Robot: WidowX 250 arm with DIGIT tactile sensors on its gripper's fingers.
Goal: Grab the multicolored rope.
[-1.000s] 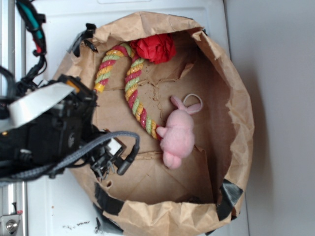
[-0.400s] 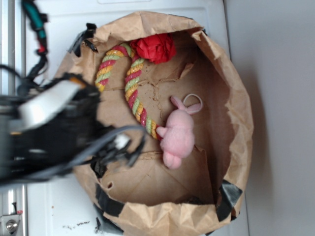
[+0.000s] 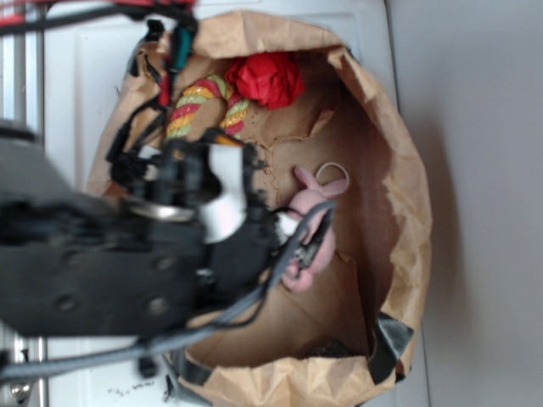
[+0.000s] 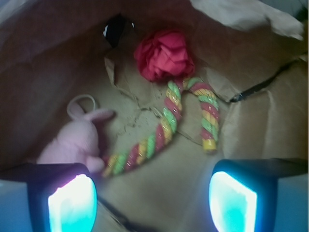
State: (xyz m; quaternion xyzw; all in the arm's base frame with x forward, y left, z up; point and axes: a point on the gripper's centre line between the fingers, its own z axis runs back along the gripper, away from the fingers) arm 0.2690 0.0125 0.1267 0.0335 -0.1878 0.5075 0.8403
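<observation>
Hand point(image 4: 153, 203) fingers apart, empty, hovering inside paper bag point(image 3: 399, 170). Rope point(image 4: 169, 125) lies flat on bag floor just ahead, between the fingers' line; hooked end beside red wad point(image 4: 161, 54), straight end touching bunny point(image 4: 72, 140).

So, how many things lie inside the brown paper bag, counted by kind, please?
Thick twisted rope of red, yellow and green strands: 1
Red crumpled ball-like wad: 1
Pink plush bunny: 1
Dark brown lump: 1
Total: 4
</observation>
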